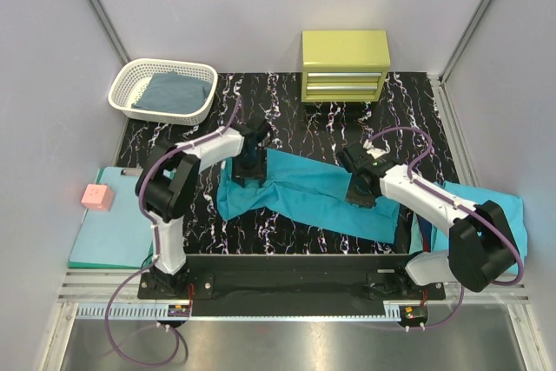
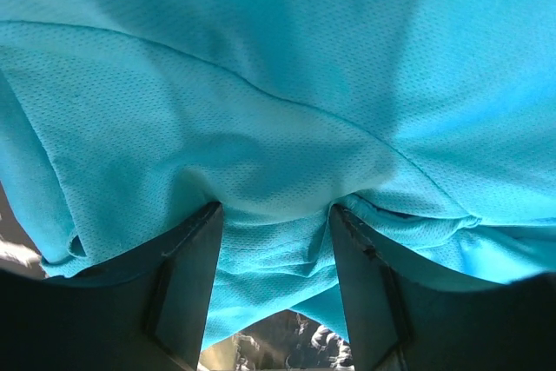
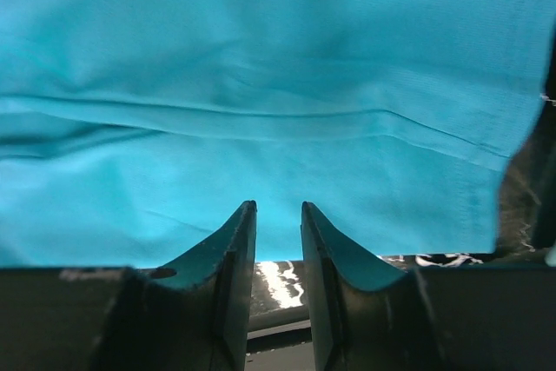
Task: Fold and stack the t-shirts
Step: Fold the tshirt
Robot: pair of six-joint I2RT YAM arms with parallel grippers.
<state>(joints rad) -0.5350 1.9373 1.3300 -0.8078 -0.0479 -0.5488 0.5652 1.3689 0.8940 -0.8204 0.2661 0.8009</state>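
Top external shows the teal t-shirt lying rumpled and unfolded on the table between the arms; folding and stacking remain. The left end effector pinches its cloth; whether the right end effector grips, I cannot tell.

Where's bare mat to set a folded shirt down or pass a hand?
Free: the mat between the white basket and yellow drawers; the near strip between the teal t-shirt and the arm bases. Crowded: the middle, with the left gripper and right gripper on the shirt; the right edge, where another turquoise shirt lies.
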